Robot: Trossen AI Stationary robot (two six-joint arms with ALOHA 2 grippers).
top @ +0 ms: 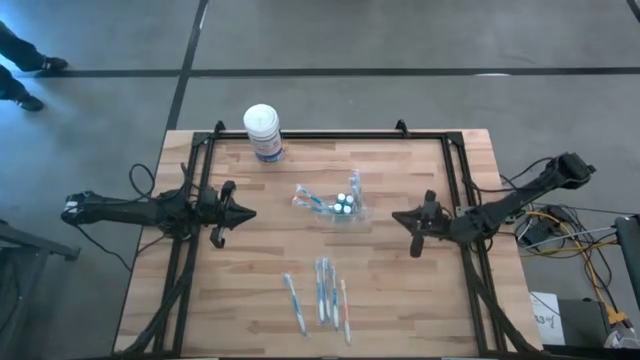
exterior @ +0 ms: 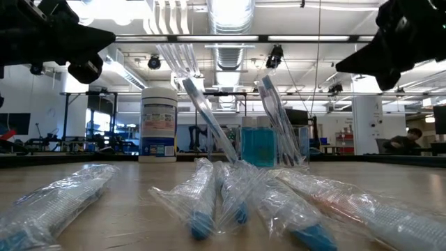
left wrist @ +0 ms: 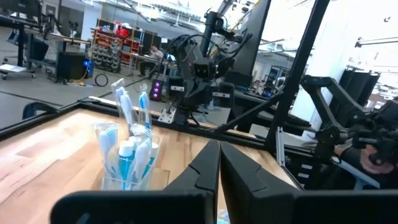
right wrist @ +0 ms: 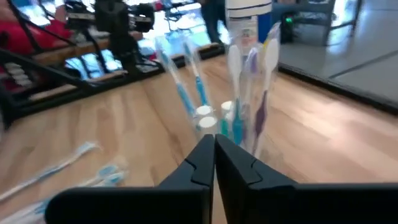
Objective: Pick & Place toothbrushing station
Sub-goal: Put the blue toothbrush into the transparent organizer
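The toothbrushing station (top: 336, 203), a small clear holder, stands on its base on the wooden table, a little right of centre. Toothbrushes lean out of it and small white-capped tubes sit inside; it also shows as the station (left wrist: 127, 160) and the station (right wrist: 241, 118) in the wrist views. My left gripper (top: 250, 213) hovers left of it, shut and pointing level at it, with nothing between its fingers (left wrist: 208, 165). To its right hovers my right gripper (top: 396, 215), also shut and pointing at it, fingers (right wrist: 205, 155) closed on nothing.
A white-lidded round canister (top: 263, 132) stands near the table's far edge. Several wrapped toothbrushes (top: 320, 298) lie near the front edge. A black frame (top: 330, 136) runs around the table. A person's feet (top: 25, 80) show on the floor at far left.
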